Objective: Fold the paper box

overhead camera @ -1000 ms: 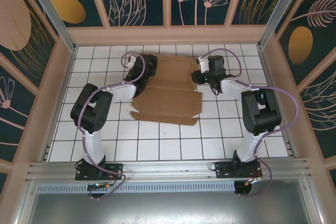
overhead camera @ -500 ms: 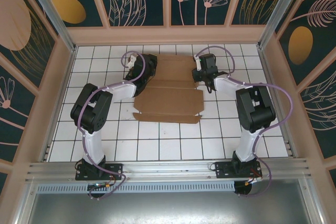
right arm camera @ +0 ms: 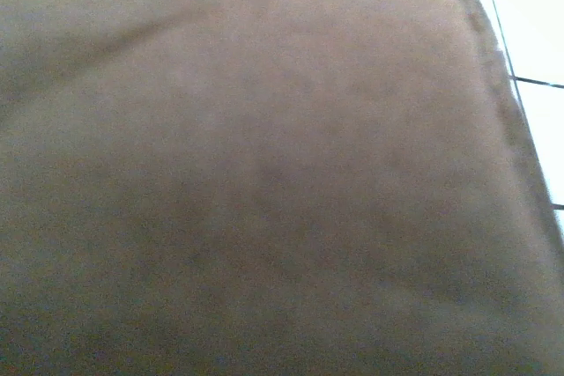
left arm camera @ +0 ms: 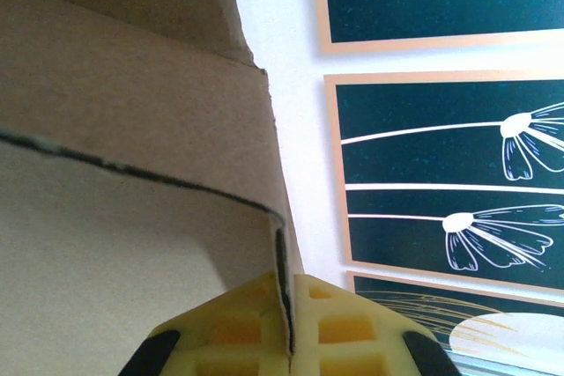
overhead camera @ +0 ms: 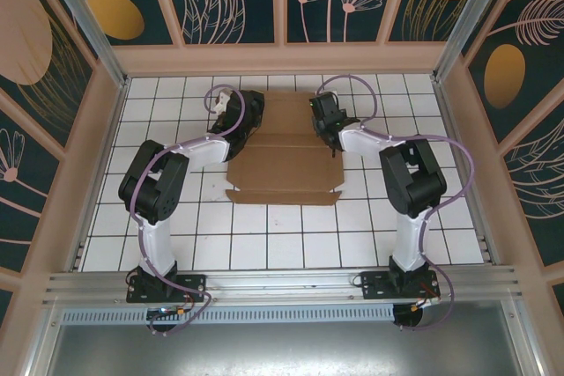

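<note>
Swung leftward over the past second, the right tool (overhead camera: 324,114) is now seen at the right edge of the paper box (overhead camera: 284,169), and the sheet's near edge has been brought straighter with the tile lines. The box is spread at the upper centre of the overhead frame, on the white tiled table (overhead camera: 291,235), between the two arms. It is shown as plain brown cardboard, a die-cut sheet crossed by a crease from left to right, with a narrow flap along its near edge and small notches on its right side. At the sheet's left edge the left tool (overhead camera: 247,116) is clenched on the cardboard. In the left wrist view its yellow fingers (left arm camera: 238,328) are pressed together on a thin cut edge of the box (left arm camera: 132,129), which is bowed above them. The right tool is closed, though whether cardboard is pinched in it cannot be told. In the right wrist view the brown surface (right arm camera: 264,173) is seen close and blurred, with white tile at the right margin.
</note>
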`<move>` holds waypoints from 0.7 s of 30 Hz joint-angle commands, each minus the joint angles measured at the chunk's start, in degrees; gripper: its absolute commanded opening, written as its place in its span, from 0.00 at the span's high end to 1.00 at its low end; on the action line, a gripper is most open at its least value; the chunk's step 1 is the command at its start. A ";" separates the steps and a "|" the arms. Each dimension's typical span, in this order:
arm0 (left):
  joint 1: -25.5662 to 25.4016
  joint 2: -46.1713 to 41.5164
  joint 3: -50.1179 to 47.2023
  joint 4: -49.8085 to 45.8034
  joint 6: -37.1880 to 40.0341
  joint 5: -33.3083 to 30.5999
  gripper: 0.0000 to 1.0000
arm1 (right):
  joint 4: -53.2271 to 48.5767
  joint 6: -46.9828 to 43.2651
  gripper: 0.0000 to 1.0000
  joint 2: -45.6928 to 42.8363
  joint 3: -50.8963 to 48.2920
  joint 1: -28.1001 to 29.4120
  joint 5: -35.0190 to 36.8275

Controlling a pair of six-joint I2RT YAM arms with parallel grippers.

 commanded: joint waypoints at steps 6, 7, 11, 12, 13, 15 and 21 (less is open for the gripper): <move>-0.99 -2.16 -0.94 0.68 3.63 4.22 0.66 | 1.22 -1.68 1.00 1.52 -3.41 -0.87 4.93; -0.98 -3.76 -1.49 0.40 5.70 4.11 0.59 | 2.02 -1.79 1.00 0.52 -4.05 -1.53 2.94; -0.93 -9.71 -3.65 0.21 14.31 7.77 0.45 | 3.69 -2.86 1.00 -2.12 -5.61 -3.74 -5.01; -0.93 -11.32 -4.13 0.28 17.29 9.98 0.45 | 4.28 -3.30 1.00 -2.90 -6.06 -4.26 -6.53; -0.93 -12.98 -4.34 -0.55 20.87 11.95 0.46 | 4.79 -3.65 1.00 -3.60 -6.58 -4.74 -8.07; -0.93 -16.99 -4.41 -4.62 26.76 13.85 0.46 | 6.06 -4.01 1.00 -4.74 -8.05 -5.61 -10.39; 1.82 -29.47 -7.58 -23.44 37.03 7.03 0.48 | 10.61 -5.99 1.00 -6.89 -12.21 -6.31 -12.09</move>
